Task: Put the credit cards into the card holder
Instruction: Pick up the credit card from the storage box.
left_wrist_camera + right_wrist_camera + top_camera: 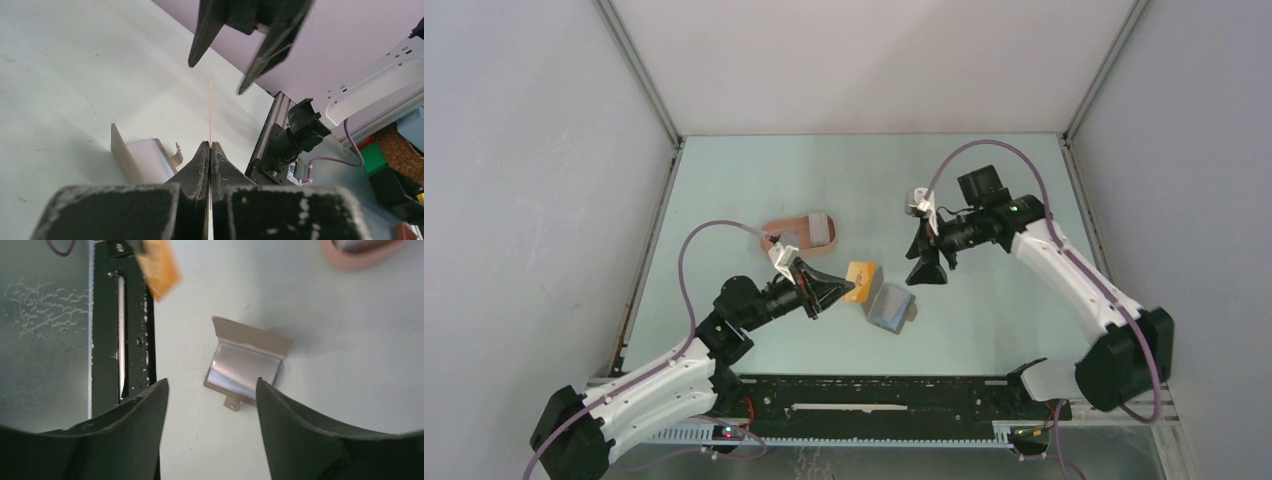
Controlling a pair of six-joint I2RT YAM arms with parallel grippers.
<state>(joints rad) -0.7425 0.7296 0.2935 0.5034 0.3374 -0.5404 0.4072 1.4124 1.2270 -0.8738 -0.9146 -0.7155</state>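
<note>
- The task may be partly done: I cannot tell whether a card already lies in the grey holder.
- An orange card (861, 281) is not yet in. It is up off the table (754, 180), to the right of the pink tray.
- The grey holder (891, 306) lies open on the table just right of the orange card. A pale glossy face shows in its fold; I cannot tell whether that is another card.
- No blue or black card can be made out for certain in any view.
- What is left, by my reading: carry the orange card over to the holder and put it in there.
- The left gripper (842, 289) is clamped tight on the orange card. Its wrist view shows the jaws pressed together with the card edge-on, standing out from the tips.
- The right gripper (924, 272) stands fairly wide with nothing between its jaws. It hangs above the table near the holder, touching neither holder nor card.
</note>
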